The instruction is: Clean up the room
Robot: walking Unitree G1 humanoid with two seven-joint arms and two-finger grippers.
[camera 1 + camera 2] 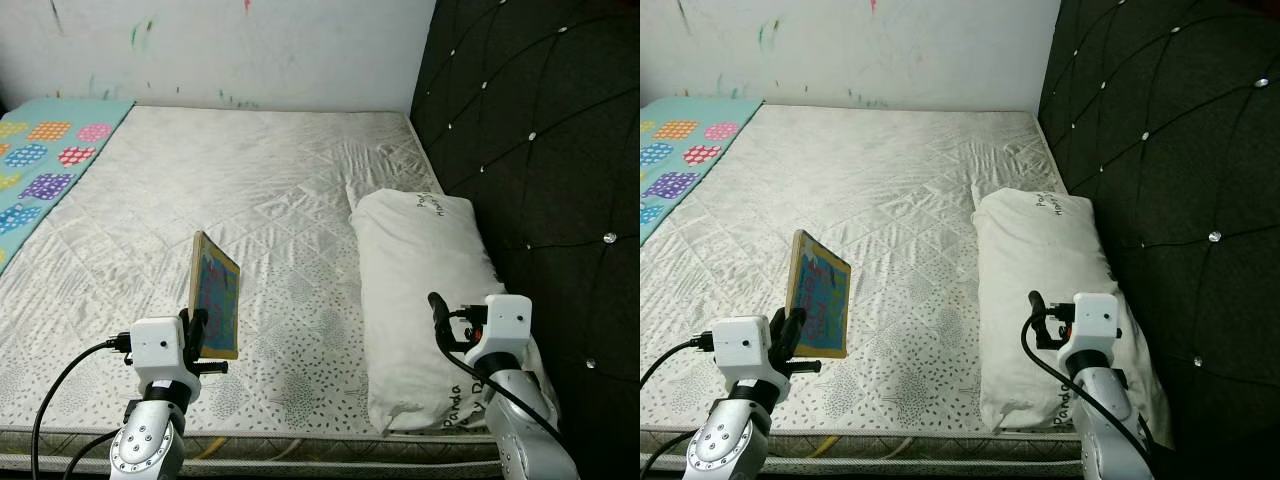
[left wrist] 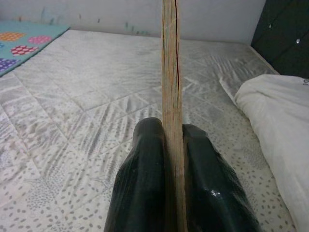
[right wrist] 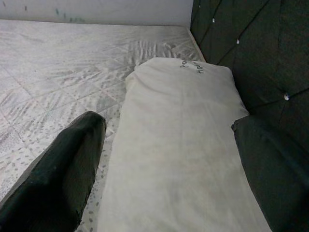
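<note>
Left claw [image 2: 172, 145] pinches book [image 1: 215, 295] upright over bed [image 1: 260, 180]. Right claw [image 3: 169, 159] wide open, empty, above pillow [image 1: 420, 280]. Step: carrying book. Next: find spot, put it away.

Mattress [image 1: 260, 190] is showing off-white with a quilted diamond pattern and small grey speckles; the pillow [image 1: 425, 270] is reading cream-white with black lettering, against a black tufted headboard [image 1: 540, 150] with shiny studs. Book [image 1: 214, 295] is showing a tan edge and a blue cover with reddish marks, pinched between glossy black fingers [image 2: 145, 183]. Blanket [image 1: 40, 160] is showing teal with dotted patches in orange, pink, purple and blue, and the white wall [image 1: 250, 50] is carrying green and red scribbles.
</note>
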